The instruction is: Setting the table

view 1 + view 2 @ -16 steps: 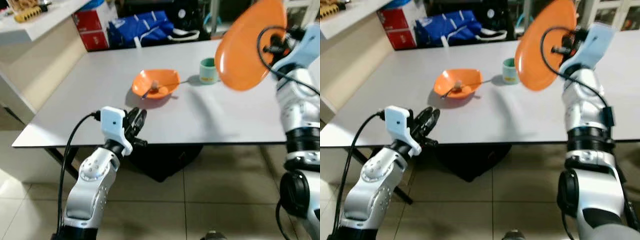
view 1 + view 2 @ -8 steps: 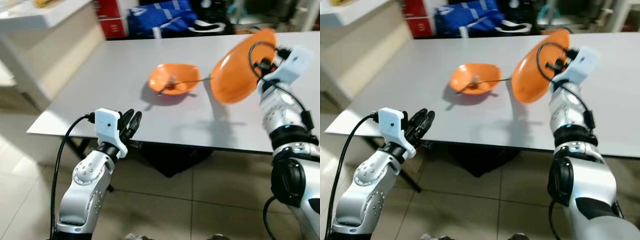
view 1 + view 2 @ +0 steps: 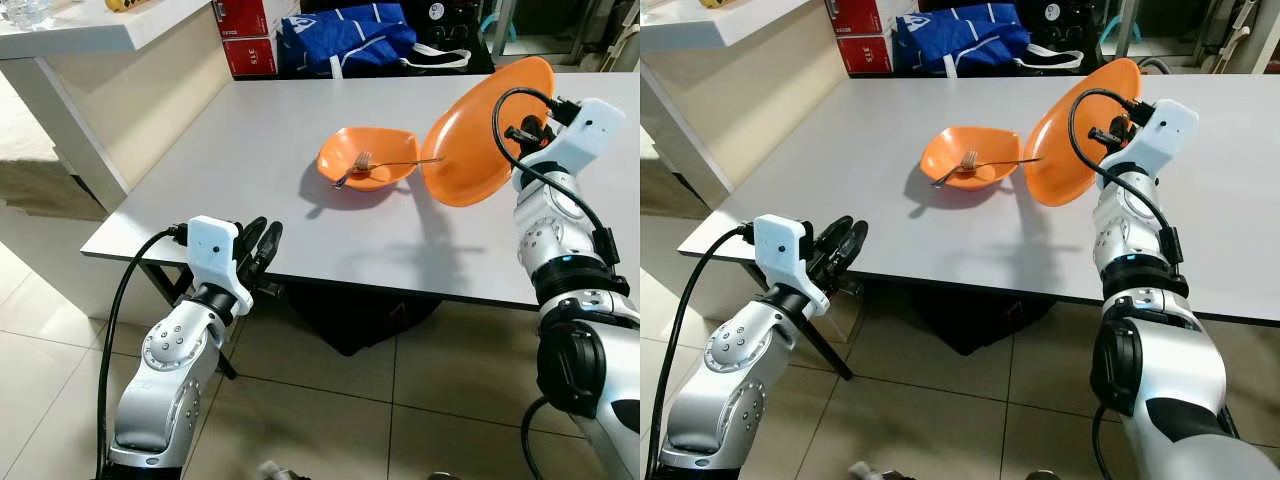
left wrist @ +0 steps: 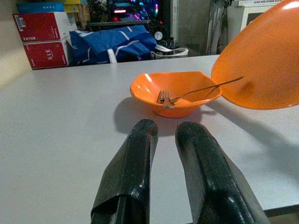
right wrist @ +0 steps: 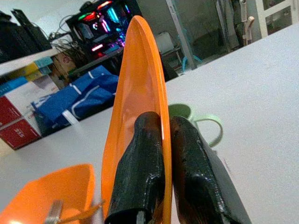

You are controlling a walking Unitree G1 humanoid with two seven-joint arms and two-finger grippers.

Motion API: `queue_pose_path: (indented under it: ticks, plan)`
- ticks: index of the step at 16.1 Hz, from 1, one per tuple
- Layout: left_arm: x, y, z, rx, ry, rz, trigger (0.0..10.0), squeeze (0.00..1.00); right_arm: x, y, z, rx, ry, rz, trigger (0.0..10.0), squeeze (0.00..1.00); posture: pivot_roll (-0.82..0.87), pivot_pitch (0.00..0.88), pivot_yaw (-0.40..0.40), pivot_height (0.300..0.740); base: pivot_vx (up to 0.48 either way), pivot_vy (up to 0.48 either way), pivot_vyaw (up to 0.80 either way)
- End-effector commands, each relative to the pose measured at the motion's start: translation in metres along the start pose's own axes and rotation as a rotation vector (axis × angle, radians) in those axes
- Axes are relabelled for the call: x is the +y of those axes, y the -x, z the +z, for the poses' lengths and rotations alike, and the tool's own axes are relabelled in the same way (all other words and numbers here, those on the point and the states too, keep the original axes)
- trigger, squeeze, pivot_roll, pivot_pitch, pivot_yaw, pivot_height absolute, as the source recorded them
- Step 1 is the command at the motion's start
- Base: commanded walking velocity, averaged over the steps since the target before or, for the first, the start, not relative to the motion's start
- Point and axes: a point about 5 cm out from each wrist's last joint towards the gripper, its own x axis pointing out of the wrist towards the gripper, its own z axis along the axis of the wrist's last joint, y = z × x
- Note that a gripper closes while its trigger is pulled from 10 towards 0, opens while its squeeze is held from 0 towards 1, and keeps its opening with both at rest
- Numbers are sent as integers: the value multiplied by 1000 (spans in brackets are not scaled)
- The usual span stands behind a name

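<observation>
The right end effector, clamping the round orange plastic plate by its rim, has lowered it beside the fork-holding orange bowl (nearly counter height); placement looks imminent. Left end effector hangs slightly parted.

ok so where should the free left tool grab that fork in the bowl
Probably the fork's long handle, which overhangs the orange bowl's front-left rim toward the left tool, clear of the table. Come from above, fingers across the thin shaft. The tines lie inside the bowl, harder to pinch. The left tool sits at the table's near edge.
</observation>
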Motion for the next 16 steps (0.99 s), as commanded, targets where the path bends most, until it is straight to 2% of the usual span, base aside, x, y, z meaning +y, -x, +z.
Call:
queue_pose_path:
  ticks: [1,6,9,13,16]
  plan:
    - [3,1,2,3,-9,4,10000,0,7,0,8,-57,14,31,10000,0,-175,1,157,740,0,0,0]
    - [3,1,0,5,-5,2,10000,0,4,11,-4,-51,84,42,10000,0,-183,1,154,740,0,0,0]
    - [3,-1,0,8,-4,-5,10000,0,1,16,-9,-45,95,39,10000,0,-201,1,162,740,0,0,0]
    - [0,-10,0,-12,13,-16,10000,0,6,33,-17,-29,148,75,10000,0,-264,0,152,740,0,0,0]
    - [-10,-19,-2,-30,39,-33,10000,0,1,37,-18,-10,174,79,10000,0,-302,0,124,740,0,0,0]
